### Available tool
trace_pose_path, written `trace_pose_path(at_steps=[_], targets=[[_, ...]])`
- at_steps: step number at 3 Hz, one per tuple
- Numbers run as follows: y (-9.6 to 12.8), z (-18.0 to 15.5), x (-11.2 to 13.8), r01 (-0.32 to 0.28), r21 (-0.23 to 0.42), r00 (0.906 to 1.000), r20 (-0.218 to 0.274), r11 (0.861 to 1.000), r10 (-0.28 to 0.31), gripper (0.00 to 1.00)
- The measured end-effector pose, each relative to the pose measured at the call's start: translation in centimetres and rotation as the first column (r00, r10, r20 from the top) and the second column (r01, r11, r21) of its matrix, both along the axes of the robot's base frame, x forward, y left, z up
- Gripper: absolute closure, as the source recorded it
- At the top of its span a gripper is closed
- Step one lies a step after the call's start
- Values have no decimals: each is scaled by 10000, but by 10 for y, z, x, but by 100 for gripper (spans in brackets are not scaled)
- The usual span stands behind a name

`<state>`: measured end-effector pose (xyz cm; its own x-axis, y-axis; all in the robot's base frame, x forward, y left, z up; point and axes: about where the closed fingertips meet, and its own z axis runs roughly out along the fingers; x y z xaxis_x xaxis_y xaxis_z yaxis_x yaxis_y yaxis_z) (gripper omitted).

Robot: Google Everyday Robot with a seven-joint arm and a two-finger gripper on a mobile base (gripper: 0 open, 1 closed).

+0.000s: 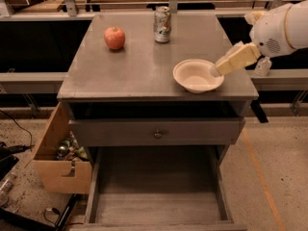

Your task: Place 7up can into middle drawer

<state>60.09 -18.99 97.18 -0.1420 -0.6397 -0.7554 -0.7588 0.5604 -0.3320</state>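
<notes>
7up can (162, 24) upright, silvery, green-marked; gripper (216, 70) at bowl (193, 77) rim.

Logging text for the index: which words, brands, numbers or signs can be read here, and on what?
None can be read as words.
Small silvery soda can, back of grey cabinet top: green and red label marks, too small to read.
Cream gripper, above round white bowl's right rim: no markings.
Open grey wooden drawer: no writing.

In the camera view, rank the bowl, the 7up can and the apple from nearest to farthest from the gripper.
The gripper hangs at the right side of the cabinet top.
1. bowl: front right, right beside the gripper.
2. 7up can: back centre.
3. apple: back left.
</notes>
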Motion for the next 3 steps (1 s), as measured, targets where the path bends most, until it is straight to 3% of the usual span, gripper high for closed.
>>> trace_pose_path(at_steps=[1, 2, 3], targets=[[15, 30, 67, -112, 1944, 9833, 1801, 9809, -245, 0], [9, 41, 86, 226, 2285, 9689, 2348, 9733, -776, 0], [9, 41, 86, 225, 2285, 9690, 2348, 9733, -775, 0]])
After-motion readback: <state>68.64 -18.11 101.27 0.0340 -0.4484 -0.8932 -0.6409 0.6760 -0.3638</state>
